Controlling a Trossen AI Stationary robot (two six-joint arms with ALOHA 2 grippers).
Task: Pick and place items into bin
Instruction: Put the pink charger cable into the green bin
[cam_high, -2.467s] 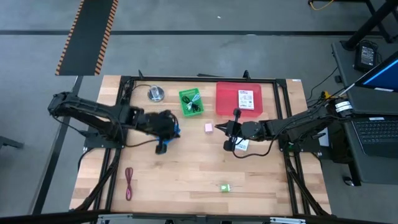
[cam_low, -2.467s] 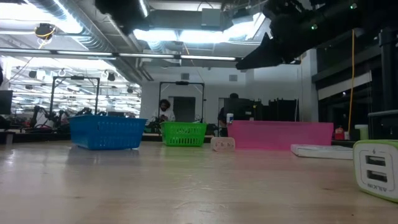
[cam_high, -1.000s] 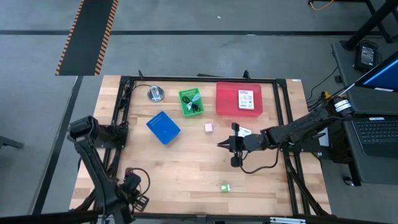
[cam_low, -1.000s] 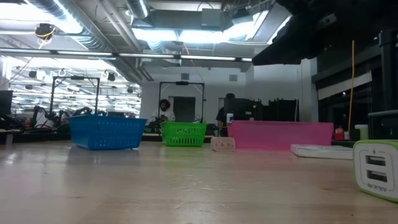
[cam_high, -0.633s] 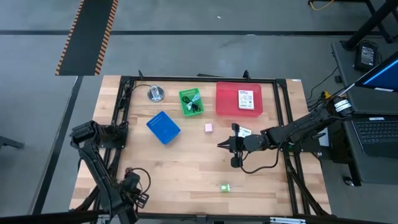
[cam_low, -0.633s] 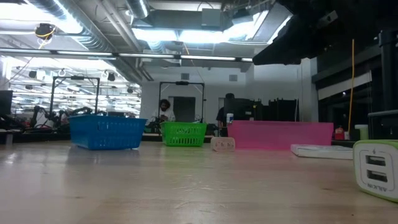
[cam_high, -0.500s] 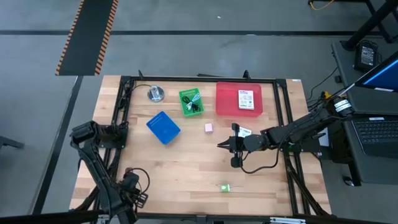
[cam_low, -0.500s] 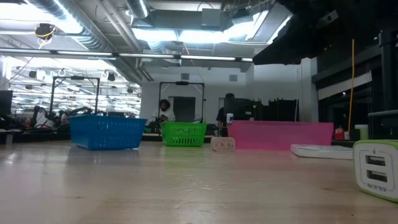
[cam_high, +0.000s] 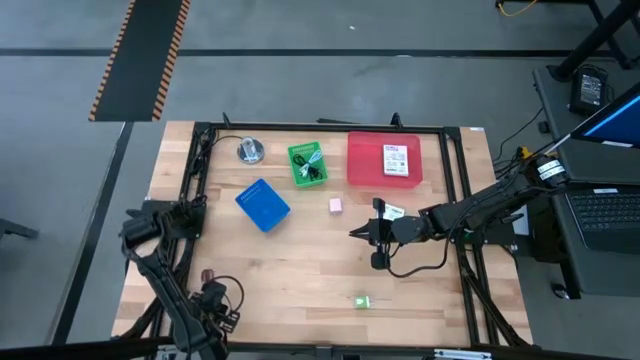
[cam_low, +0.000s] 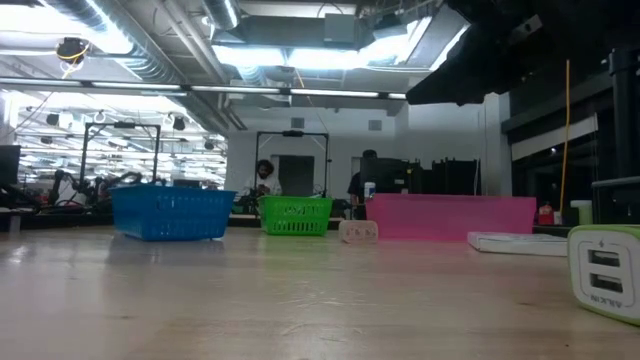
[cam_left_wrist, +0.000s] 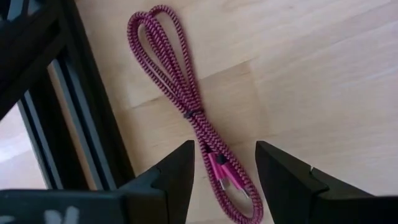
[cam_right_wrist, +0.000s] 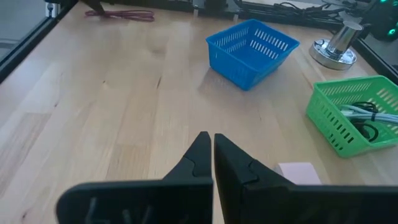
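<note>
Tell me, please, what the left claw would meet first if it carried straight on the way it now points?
Most likely the dark red cord: the left claw is open and points down at it, one end lying between the fingers. How far above it the claw is remains unclear.

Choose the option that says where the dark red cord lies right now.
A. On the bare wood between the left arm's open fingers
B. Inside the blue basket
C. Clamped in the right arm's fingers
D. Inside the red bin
A. In the left wrist view the dark red cord lies flat on the wood, its near end between the left gripper's spread fingers, not yet gripped.
</note>
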